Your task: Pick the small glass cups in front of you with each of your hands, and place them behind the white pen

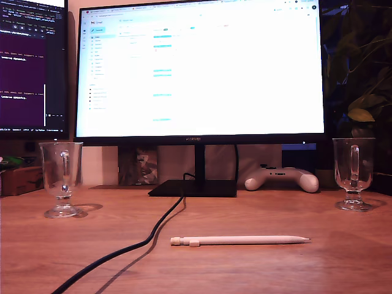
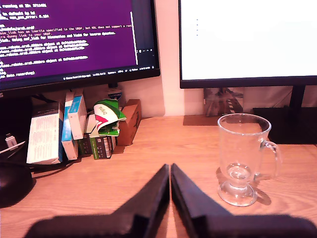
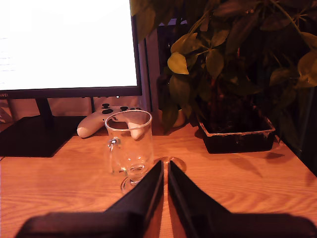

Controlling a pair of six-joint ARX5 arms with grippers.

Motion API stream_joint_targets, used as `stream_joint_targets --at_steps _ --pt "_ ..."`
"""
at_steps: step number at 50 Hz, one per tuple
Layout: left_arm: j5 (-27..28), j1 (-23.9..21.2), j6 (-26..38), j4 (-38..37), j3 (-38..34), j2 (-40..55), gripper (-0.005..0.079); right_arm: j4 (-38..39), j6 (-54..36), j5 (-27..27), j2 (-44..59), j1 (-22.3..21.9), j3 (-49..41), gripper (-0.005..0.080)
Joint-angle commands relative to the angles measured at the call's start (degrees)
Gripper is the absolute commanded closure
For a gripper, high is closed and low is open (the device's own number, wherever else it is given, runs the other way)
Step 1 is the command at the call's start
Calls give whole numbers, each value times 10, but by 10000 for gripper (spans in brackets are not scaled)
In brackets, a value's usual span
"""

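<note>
Glass cups point(image 2: 244, 157) point(image 3: 130, 148) standing ungrasped; my first gripper point(image 2: 170, 171), my second gripper point(image 3: 165, 166) hovering pinched closed, empty. Risk: closed tips toppling cups.

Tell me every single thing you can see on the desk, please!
clear glass stemmed mugs with handles: two; one at the exterior view's left, one at its right, both upright on the desk
slim white pen: one, lying flat, nearer the exterior camera than the mugs
black cable: one, running across the wooden desk
white game controller: one, beside the monitor stand
big bright monitor: one, middle
purple-screen monitor: one
boxes and packets: a pile, mixed colours
green potted plant: one
my first gripper: black, shut, short of a mug
my second gripper: black, shut, short of a mug
</note>
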Motion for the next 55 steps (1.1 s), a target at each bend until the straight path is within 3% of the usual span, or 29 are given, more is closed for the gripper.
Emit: stream_joint_targets --at_steps 1,19,23,31,37,42,55 --pt "0 2 -14 5 -8 -2 754 1 2 -2 -3 5 0 757" --pt "1 2 -19 12 -8 -2 754 14 4 -2 -3 5 0 757" --pt "10 2 -35 28 -7 -2 754 43 49 -5 -3 5 0 757" --pt "68 2 -127 94 -5 -2 754 127 147 -66 -3 5 3 756" --pt "121 2 -138 119 14 -2 754 153 170 -132 -3 5 29 751" --pt "159 2 -142 109 40 -2 761 132 170 -163 -3 6 67 751" --pt "215 2 -158 47 113 65 762 16 160 -183 47 6 178 752"
